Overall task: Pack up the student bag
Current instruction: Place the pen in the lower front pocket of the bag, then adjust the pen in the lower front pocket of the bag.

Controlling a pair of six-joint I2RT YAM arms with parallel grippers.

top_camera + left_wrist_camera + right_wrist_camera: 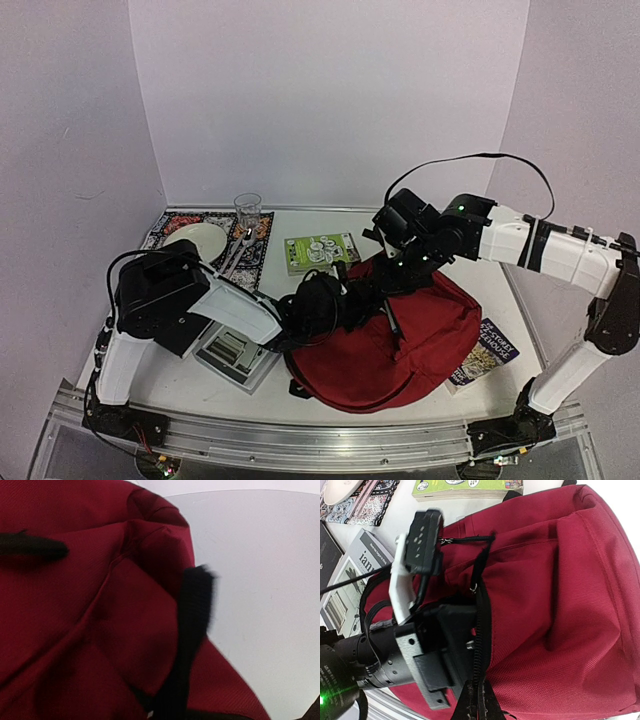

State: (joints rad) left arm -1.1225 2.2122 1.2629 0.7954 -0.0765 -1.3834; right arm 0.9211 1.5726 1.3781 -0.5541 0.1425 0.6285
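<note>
The student bag (410, 345), dark red with black zips, lies on the table between my two arms. My right gripper (480, 706) is shut on the black zip edge (482, 630) along the bag's top opening; in the top view it sits at the bag's far upper side (400, 275). My left gripper (340, 302) reaches in from the left and presses against the bag's opening. Its fingers are hidden against the fabric, so their state does not show. The left wrist view is filled by red fabric (90, 630), crossed by a blurred black strap (192, 630).
A green book (320, 252) lies behind the bag. A glass (247, 210), a white plate (197, 240) and a fork (235, 252) sit on a patterned mat at the back left. A grey magazine (235, 355) lies under my left arm, another book (485, 352) right of the bag.
</note>
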